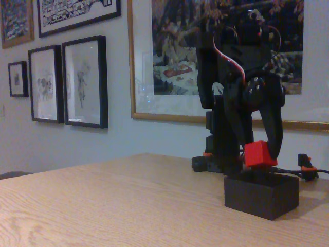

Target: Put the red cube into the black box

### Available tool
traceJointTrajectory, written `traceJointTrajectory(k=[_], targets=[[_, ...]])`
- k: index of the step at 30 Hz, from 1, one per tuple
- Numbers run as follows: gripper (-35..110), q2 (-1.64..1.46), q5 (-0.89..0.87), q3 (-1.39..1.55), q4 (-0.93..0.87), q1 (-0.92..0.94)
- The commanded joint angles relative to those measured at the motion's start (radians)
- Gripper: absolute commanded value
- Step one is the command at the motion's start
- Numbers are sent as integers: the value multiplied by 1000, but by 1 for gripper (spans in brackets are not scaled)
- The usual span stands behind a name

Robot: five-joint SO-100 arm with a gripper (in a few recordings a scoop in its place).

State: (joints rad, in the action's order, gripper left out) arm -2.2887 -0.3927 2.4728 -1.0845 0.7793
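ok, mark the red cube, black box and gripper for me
red cube (260, 153), fixed view, front face.
black box (261, 195), fixed view, front wall.
gripper (261, 150), fixed view, midway between fingertips, shut on the cube above the box.

Fixed view: camera low, near tabletop height, looking level across wooden table (103, 200) toward wall hung with framed pictures (85, 81). Table edge recedes to left. Black arm (241, 87) right of centre, mid-distance, facing camera. Black box (261, 194) in front of arm base, nearer lens. Near table surface blurred; arm top cropped close to upper frame edge.
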Motion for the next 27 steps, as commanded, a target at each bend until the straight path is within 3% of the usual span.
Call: traceJointTrajectory(k=[1, 27], targets=[[-16, 18, 0, -29, 21, 9], [0, 84, 87, -38, 67, -25]])
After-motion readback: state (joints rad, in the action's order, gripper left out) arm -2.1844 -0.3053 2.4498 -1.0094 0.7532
